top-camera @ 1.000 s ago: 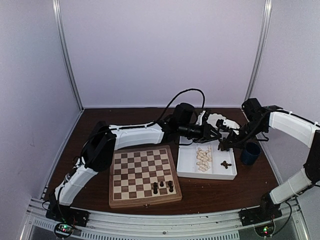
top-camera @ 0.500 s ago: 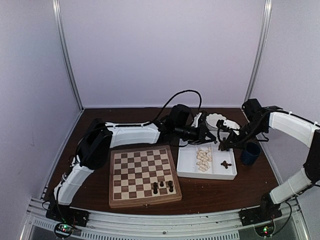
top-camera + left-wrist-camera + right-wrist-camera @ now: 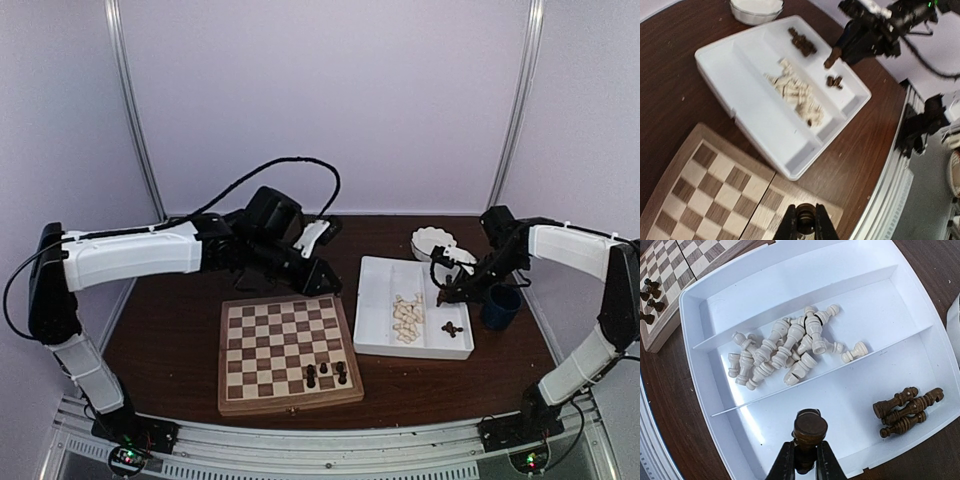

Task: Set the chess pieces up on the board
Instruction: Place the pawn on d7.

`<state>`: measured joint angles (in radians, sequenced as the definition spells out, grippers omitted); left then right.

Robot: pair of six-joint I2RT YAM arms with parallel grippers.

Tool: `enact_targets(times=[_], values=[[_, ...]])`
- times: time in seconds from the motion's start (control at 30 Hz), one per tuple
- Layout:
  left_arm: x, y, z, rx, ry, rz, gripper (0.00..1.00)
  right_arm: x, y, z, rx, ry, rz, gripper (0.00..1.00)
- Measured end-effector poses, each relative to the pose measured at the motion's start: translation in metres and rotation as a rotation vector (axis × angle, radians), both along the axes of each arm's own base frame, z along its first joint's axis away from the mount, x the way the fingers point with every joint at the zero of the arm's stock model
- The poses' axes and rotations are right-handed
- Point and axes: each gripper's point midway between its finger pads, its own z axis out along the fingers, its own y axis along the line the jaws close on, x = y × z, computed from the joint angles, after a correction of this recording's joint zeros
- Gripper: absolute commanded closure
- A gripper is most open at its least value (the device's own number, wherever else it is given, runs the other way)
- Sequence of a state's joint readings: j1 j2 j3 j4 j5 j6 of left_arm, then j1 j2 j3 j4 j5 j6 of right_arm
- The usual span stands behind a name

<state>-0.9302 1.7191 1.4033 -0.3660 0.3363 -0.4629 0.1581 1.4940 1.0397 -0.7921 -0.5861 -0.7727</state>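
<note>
The board [image 3: 285, 345] lies flat on the dark tabletop [image 3: 180, 340], nearest the arm bases. Five dark pieces [image 3: 325, 373] stand close together on its near right squares.

Just beside the board's right edge sits a white tray [image 3: 375, 300] split into three long compartments. Cream pieces [image 3: 785, 352] lie heaped in the middle compartment. A few dark ones [image 3: 905, 412] lie on their sides in the right compartment, bunched together near its wall.

The right gripper [image 3: 806, 449] hovers over that right compartment. Its fingers are clamped on a dark piece [image 3: 810, 426], which is held upright so the wrist view looks down on its round top. In the left wrist view this piece hangs above the tray floor, not resting on it.

The left gripper [image 3: 805, 216] hangs over the board's far right corner, with the frame and the last squares under it. It is closed on a second dark piece [image 3: 806, 224] (only the rounded top shows between the fingers, so I cannot tell which kind it is).

A blue cup [image 3: 500, 307] stands upright on the tabletop to the right of the tray, near the right arm's wrist. Farthest back, just past the tray's far edge, is a white bowl [image 3: 433, 241].
</note>
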Motion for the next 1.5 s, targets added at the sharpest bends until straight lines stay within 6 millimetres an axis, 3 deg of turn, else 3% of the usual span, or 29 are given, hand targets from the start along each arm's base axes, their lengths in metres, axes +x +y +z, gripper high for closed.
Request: enact_targets(times=[0.1,0.2,0.33,0.63,1.27,1.5], values=[[-0.017,0.032,-0.022,0.131,-0.037,-0.010,0.97,0.001,0.000,-0.002,0.002,0.006,-0.009,0.88],[-0.031,0.060,-0.058,0.280,-0.037,-0.019,0.97,0.002,0.000,-0.004,0.003,0.016,-0.015,0.88],[-0.056,0.081,-0.092,0.442,-0.038,-0.062,0.97,0.002,0.000,-0.007,0.002,0.025,-0.018,0.88],[-0.093,0.075,-0.115,0.556,-0.081,-0.158,0.97,0.002,0.000,-0.008,0.002,0.024,-0.019,0.87],[-0.092,0.087,-0.142,0.638,-0.075,-0.149,0.94,0.002,0.000,-0.009,0.001,0.026,-0.019,0.87],[-0.090,0.083,-0.146,0.629,-0.079,-0.147,0.94,0.002,0.000,-0.009,0.000,0.026,-0.019,0.87]])
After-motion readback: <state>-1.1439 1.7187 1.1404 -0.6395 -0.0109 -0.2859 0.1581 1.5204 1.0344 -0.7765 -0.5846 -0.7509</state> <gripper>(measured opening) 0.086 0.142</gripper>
